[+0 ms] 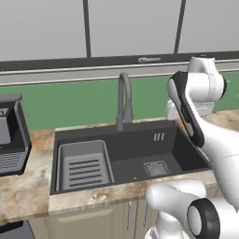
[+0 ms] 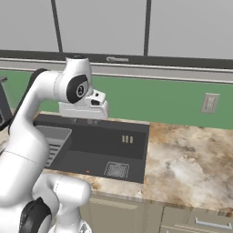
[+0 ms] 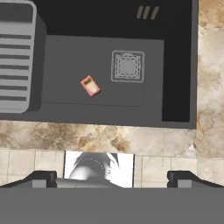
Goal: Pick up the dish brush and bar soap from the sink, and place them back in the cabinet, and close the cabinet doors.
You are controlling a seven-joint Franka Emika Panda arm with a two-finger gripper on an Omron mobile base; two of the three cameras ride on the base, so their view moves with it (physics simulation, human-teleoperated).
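Bar soap (image 3: 90, 85) lies on the flat floor of the sink (image 3: 179, 65), just beside the square drain grate (image 3: 127, 66) and apart from it. In the hand view it reads as a small pinkish-orange block; in the left base view it shrinks to a speck (image 1: 135, 178) near the front wall of the basin, and its shape cannot be made out there.

One ribbed tray insert (image 1: 85, 165) fills the left part of the basin; its left edge is cut off in the hand view. One gooseneck faucet (image 1: 123, 100) rises from the rear rim. Three short overflow slots (image 1: 158, 137) mark the back wall.

The gripper (image 3: 112, 178) hangs above the sink with its jaws spread fully apart and nothing between them. Its two fingertips (image 3: 43, 178) show at the bottom of the hand view. In the base views the arm's own links cover much of it.

The marbled stone counter (image 2: 191, 164) surrounds the sink. A green backsplash (image 2: 168, 102) runs behind it, carrying one wall outlet (image 2: 210, 103). Light-grey wall cabinets (image 1: 126, 25) hang above. A dark appliance (image 1: 11, 135) stands on the counter left of the sink, cut off by the frame edge.
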